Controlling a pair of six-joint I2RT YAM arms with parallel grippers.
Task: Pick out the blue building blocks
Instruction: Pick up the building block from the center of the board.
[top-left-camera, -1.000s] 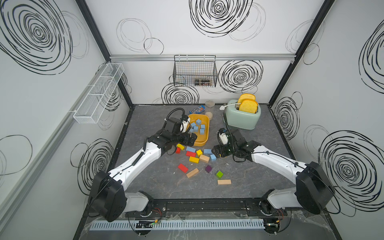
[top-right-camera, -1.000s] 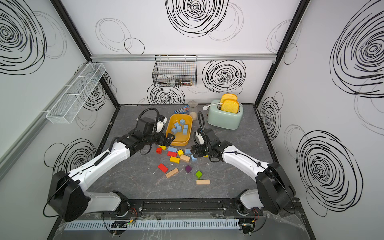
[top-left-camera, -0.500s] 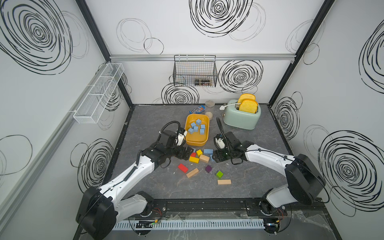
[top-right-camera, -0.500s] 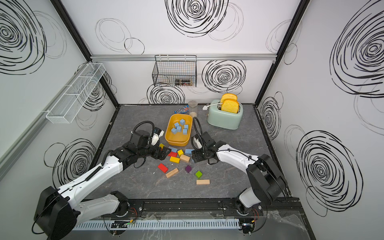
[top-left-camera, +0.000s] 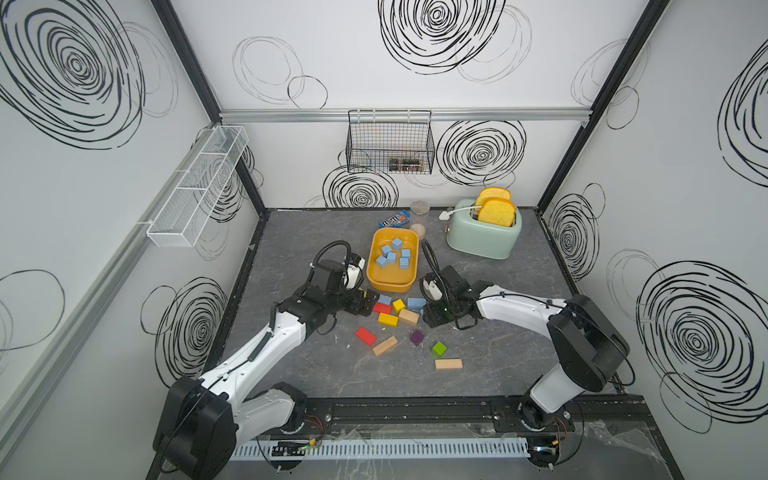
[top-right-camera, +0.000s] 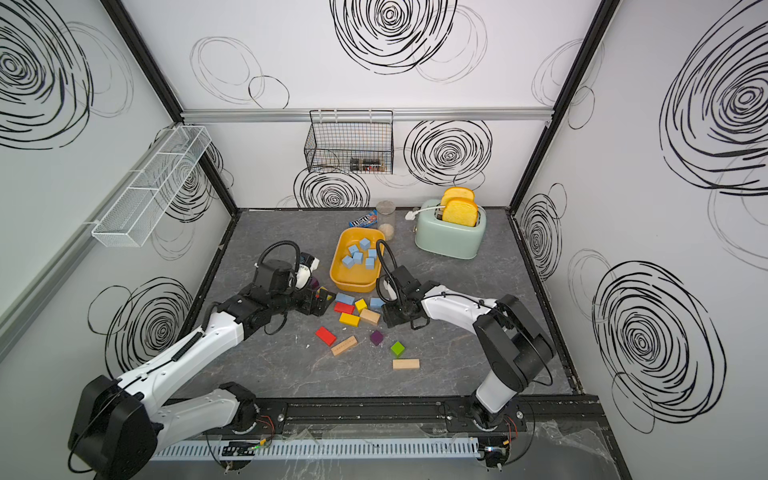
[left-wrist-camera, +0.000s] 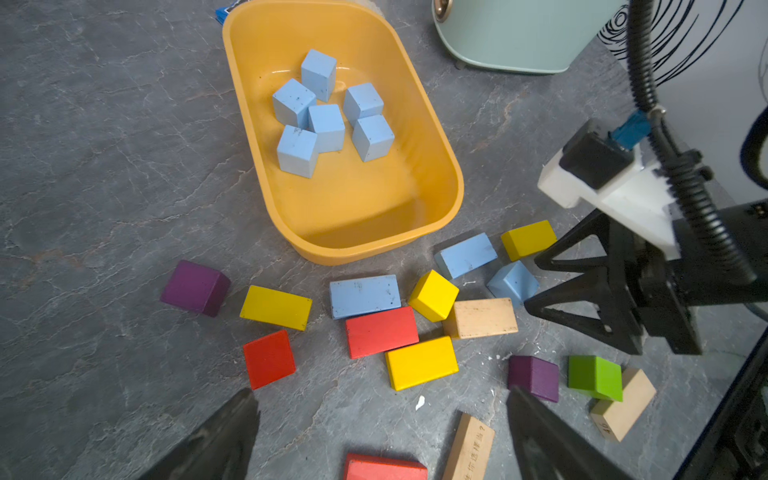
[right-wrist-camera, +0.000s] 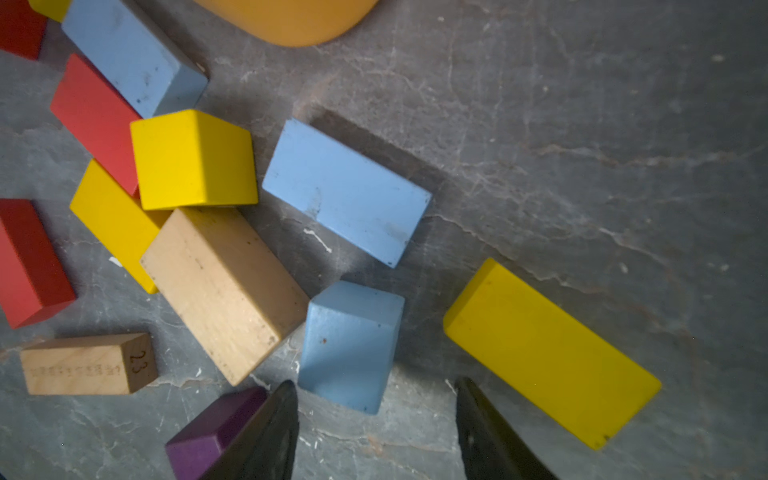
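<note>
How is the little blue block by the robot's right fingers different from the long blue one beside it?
The little blue block is a cube; the long blue one is a brick. The cube sits at the tips of the right gripper's fingers; the brick lies farther out. Both are light blue and outside the yellow tub.

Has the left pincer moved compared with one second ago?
Yes. The left pincer came forward, from beside the yellow tub to its near left corner.
</note>
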